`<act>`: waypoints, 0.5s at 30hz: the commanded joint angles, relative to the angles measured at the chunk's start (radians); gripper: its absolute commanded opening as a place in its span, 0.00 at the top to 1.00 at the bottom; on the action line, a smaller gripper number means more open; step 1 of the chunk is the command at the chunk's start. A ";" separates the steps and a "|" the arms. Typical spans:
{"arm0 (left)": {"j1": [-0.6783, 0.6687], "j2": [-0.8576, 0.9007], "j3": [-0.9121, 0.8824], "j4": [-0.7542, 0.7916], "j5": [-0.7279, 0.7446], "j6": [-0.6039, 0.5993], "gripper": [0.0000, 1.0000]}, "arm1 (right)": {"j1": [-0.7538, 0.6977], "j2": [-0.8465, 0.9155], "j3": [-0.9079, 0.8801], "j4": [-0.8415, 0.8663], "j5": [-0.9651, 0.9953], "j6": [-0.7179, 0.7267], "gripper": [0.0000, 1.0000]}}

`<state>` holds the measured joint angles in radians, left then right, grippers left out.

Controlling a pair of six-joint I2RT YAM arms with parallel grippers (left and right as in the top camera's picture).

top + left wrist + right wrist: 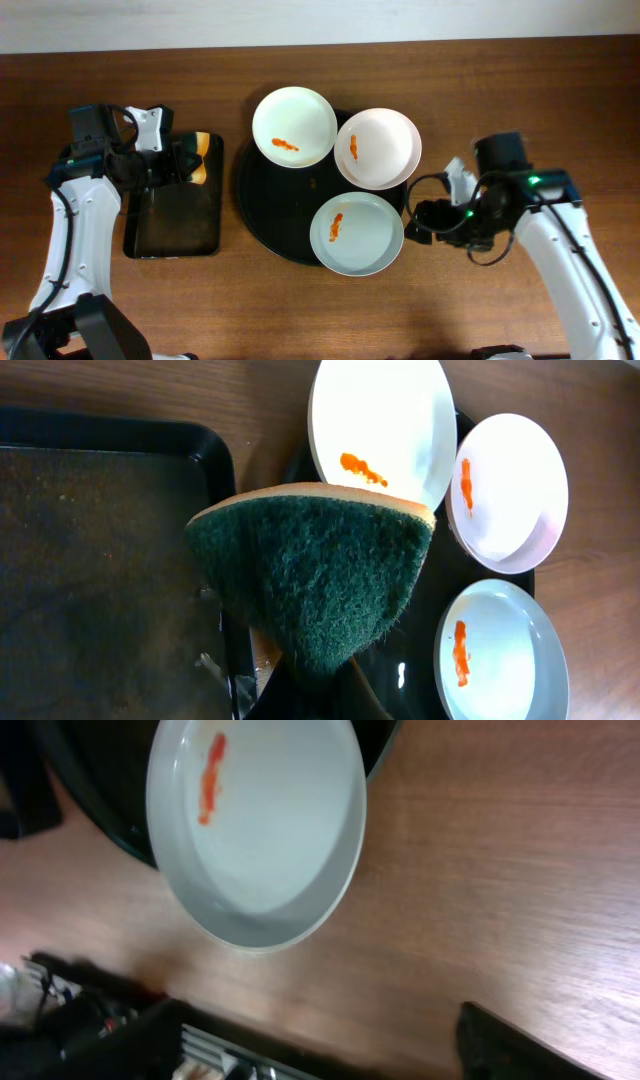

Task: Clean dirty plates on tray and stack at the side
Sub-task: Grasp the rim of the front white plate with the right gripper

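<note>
Table (520,90): wooden, with the round black tray (268,205) at its middle. Small tray (175,215): left of the tray, probably the sponge's resting place. Plates (294,126): three, lying on the tray and overhanging its rim at far left, far right and near right. Each carries an orange smear (284,144), so none looks wiped and nothing is stacked. Left gripper (188,160): left of the tray, clamped on a green sponge (310,575), whose soft yellow face is turned outward. Right gripper (424,221): fingers apart and empty, just right of the tray beside the near-right plate (356,234), likely placed to steady it.
</note>
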<state>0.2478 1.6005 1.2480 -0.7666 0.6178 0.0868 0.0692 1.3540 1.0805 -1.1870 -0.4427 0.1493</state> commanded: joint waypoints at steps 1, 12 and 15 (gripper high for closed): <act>-0.003 -0.025 0.010 0.003 -0.005 0.016 1.00 | 0.017 -0.005 -0.098 0.084 -0.002 0.095 0.21; -0.003 -0.025 0.010 -0.001 -0.005 0.016 1.00 | 0.190 -0.005 -0.250 0.335 0.190 0.353 0.40; -0.003 -0.025 0.010 -0.002 -0.005 0.016 1.00 | 0.254 -0.005 -0.296 0.420 0.203 0.408 0.50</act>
<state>0.2478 1.6005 1.2480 -0.7696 0.6025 0.0868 0.2745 1.3548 0.8227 -0.8017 -0.2817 0.4767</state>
